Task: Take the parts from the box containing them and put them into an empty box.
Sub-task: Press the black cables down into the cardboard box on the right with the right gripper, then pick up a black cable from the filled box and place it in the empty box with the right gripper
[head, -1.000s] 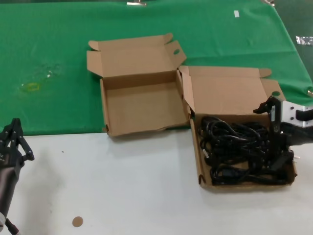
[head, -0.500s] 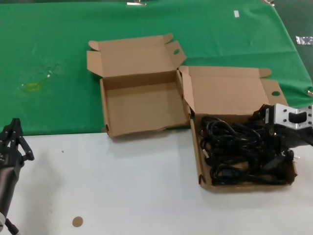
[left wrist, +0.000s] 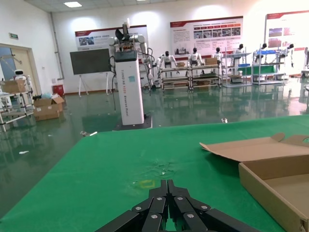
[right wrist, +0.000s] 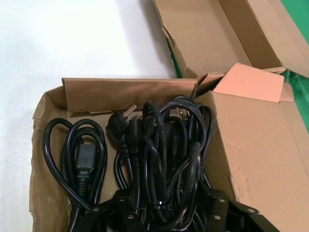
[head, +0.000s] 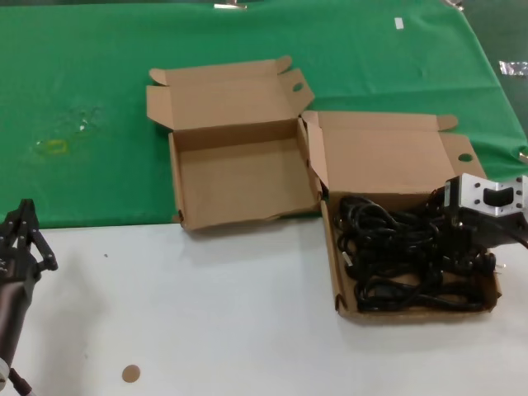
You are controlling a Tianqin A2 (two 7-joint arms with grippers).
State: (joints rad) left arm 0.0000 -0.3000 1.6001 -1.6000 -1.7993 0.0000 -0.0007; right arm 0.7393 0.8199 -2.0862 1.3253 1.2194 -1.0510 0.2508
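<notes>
Many black power cables, the parts (head: 396,247), lie tangled in the box containing them (head: 337,280) at the right, with its lid (head: 388,157) folded back. My right gripper (head: 464,241) is down inside this box at its right end. In the right wrist view it (right wrist: 166,209) is open, its fingers (right wrist: 218,202) standing on either side of a tied cable bundle (right wrist: 164,145). The empty box (head: 239,177) sits open just left of it, almost wholly on the green cloth. My left gripper (head: 27,211) is parked shut at the near left, away from both boxes.
A green cloth (head: 91,74) covers the far half of the table and the near half is white (head: 206,313). A yellowish stain (head: 54,147) marks the cloth at the left. A small brown disc (head: 130,373) lies near the front edge.
My right gripper has sunk lower into the cable box, its wrist dropping and shifting slightly left. The left arm and both boxes have stayed put.
</notes>
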